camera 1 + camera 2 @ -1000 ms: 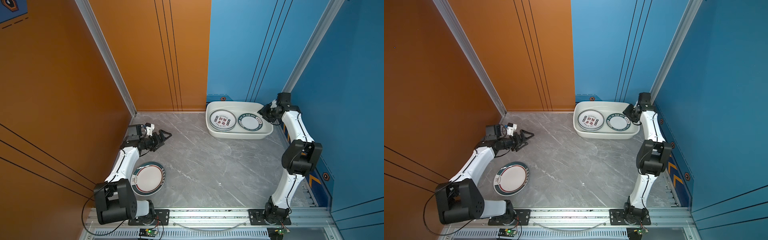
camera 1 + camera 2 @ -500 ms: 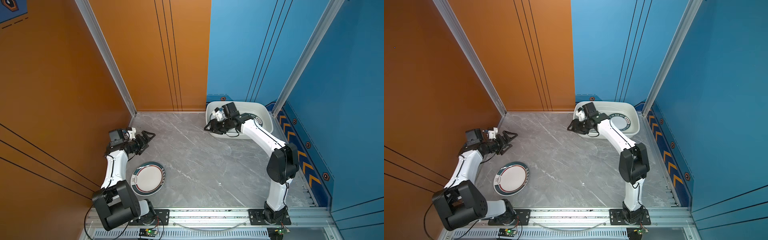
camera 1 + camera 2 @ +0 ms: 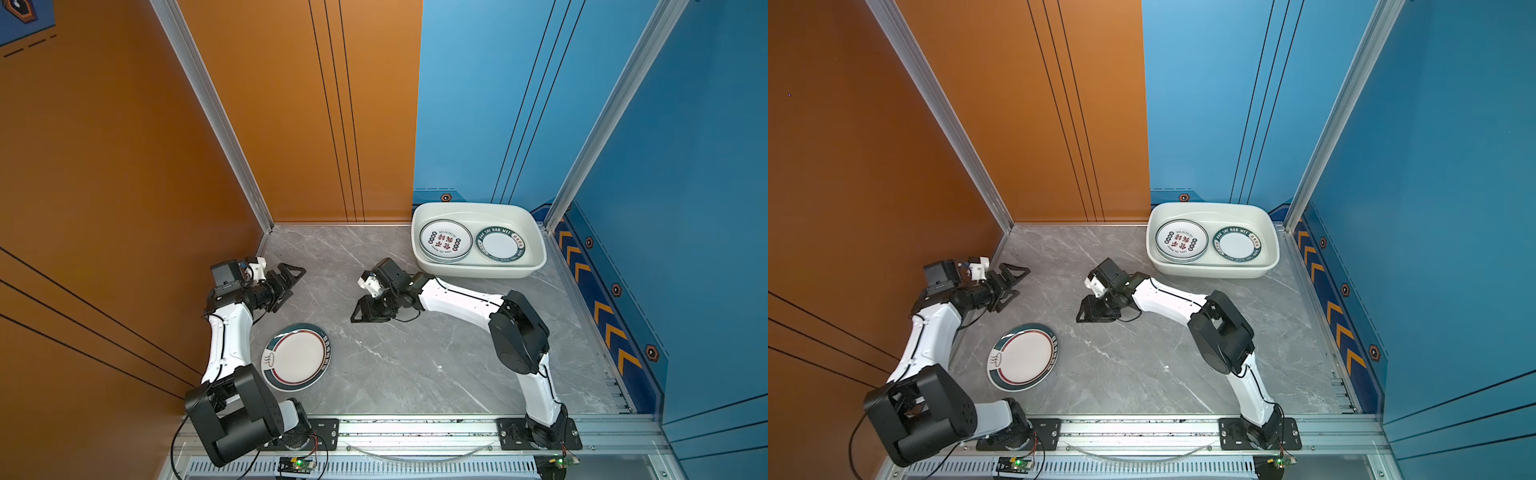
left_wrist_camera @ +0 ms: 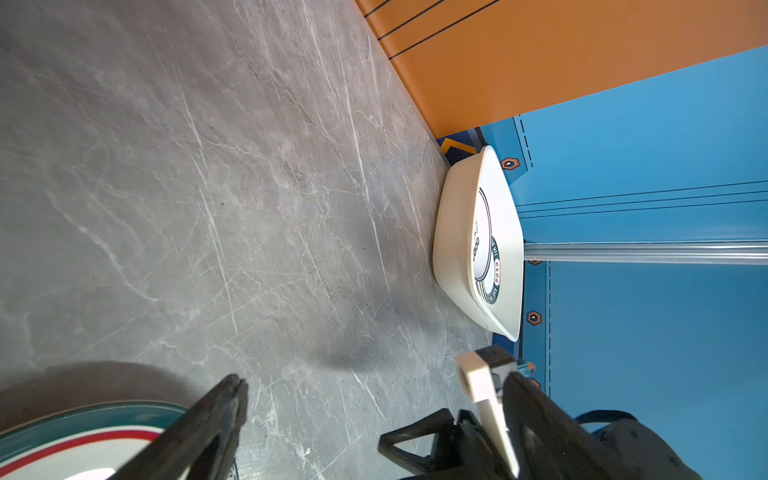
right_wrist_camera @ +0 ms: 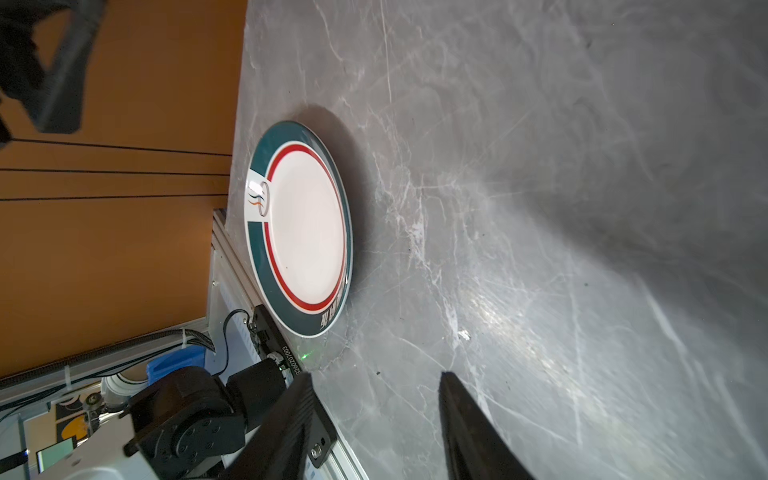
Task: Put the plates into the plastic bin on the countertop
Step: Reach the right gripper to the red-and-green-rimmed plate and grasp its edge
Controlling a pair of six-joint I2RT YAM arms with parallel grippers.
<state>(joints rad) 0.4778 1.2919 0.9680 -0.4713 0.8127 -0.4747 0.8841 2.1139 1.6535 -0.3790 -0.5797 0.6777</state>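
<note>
The flat grey marble-patterned countertop looks smooth and hard, so I judge a plate would slide on it rather than grip. In its back corner sits the glossy white rectangular plastic bin, rounded at the corners, with shallow sloping walls and a rolled rim. Walls that low let a plate be lowered in flat.

Well apart from the bin, at the opposite corner of the counter, lies the large round white plate with a dark-green rim and a red inner ring. It is flat and face up, the only plate seen outside the bin, and probably the next to go.

Inside the bin, at the end nearer that loose plate, a stack of round white plates topped by one with red Chinese characters lies nested, which saves floor room. How many it holds cannot be told. At the bin's other end a smaller round white plate with a green lettered rim rests flat on the bin floor.

The black right gripper hangs low, out from the bin's front wall, between the bin and the loose plate and aimed at the plate. Its jaws are partly spread around nothing. The black left gripper hovers far from the bin on the counter's opposite side, jaws spread wide and empty, likely keeping clear.
</note>
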